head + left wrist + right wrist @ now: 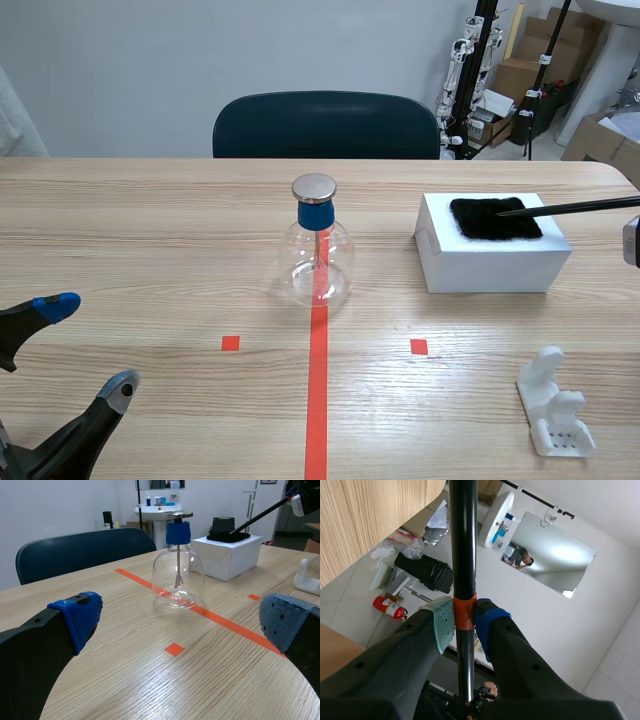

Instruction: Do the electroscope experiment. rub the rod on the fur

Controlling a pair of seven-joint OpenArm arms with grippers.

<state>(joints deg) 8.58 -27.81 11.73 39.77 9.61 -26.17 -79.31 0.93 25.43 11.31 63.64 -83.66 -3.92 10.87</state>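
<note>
flask (318, 262) mid-table | white box (490, 262) right | open gap between them

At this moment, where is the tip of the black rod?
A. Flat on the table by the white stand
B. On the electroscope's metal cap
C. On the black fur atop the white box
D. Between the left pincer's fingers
C: the rod, clamped in the right pincer, reaches in from the side and its tip meets the black fur on the white box.

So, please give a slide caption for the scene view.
Black rod tip rests on the fur atop a white box, beside the electroscope.
</note>
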